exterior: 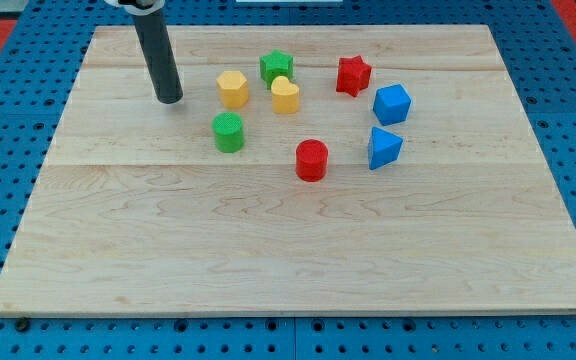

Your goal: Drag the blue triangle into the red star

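Observation:
The blue triangle [383, 148] lies on the wooden board right of centre. The red star [353, 75] lies above it, toward the view's top, with a blue cube [392, 104] between them, slightly to the right. My tip [170, 99] rests on the board at the upper left, far left of the blue triangle and the red star. It touches no block; the nearest is the yellow hexagon [232, 89] to its right.
A green star [277, 67] and a yellow heart [285, 96] sit close together near the top centre. A green cylinder [228, 132] and a red cylinder [311, 159] lie lower. The wooden board [288, 250] ends on a blue pegboard.

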Tool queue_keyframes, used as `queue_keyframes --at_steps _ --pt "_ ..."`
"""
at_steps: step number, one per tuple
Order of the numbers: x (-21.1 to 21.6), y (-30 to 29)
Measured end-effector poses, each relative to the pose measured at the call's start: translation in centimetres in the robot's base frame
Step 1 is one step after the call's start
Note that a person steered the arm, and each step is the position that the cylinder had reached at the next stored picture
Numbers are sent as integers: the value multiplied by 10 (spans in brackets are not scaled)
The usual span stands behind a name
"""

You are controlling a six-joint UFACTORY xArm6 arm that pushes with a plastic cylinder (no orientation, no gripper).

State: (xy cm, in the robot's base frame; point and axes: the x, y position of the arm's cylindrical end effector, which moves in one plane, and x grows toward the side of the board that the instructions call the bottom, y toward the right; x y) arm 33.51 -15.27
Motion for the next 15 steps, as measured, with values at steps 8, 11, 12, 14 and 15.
queue_keyframes --at_steps 8,11,12,14,15 --pt "114 0" --pt "128 227" --pt "122 263" --pt "107 264" --pt "101 268"
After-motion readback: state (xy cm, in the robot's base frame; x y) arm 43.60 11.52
